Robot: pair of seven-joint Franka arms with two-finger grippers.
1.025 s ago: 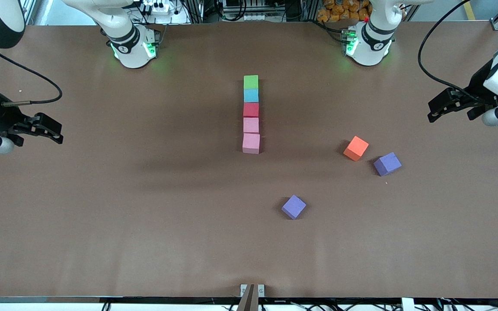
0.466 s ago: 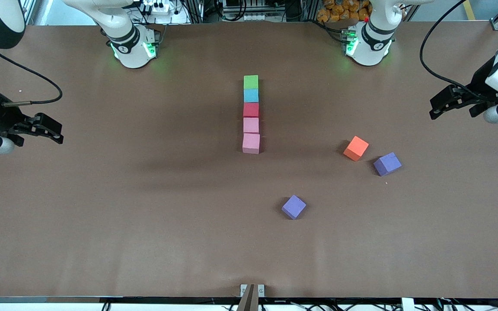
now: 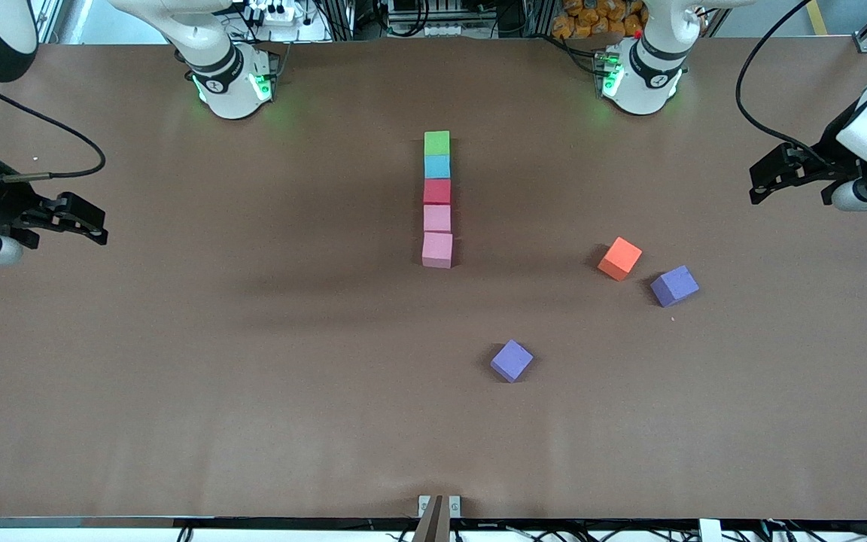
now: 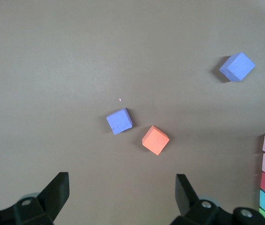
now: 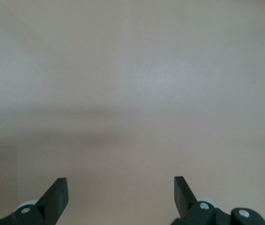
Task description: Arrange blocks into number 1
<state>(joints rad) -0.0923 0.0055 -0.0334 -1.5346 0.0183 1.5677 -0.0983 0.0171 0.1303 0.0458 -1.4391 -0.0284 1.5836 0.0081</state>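
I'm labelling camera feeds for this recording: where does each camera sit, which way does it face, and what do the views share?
Front view: high, across the table, facing both arm bases; shows the left gripper and right gripper open at the table's ends.
Left wrist view: on the left wrist, looking down past its own fingers at the orange cube and two purple cubes.
Right wrist view: looks down at bare table past its own fingers.
Shared: front and left wrist views both show the block column.

Five touching blocks (image 3: pixel 437 199) in one straight line
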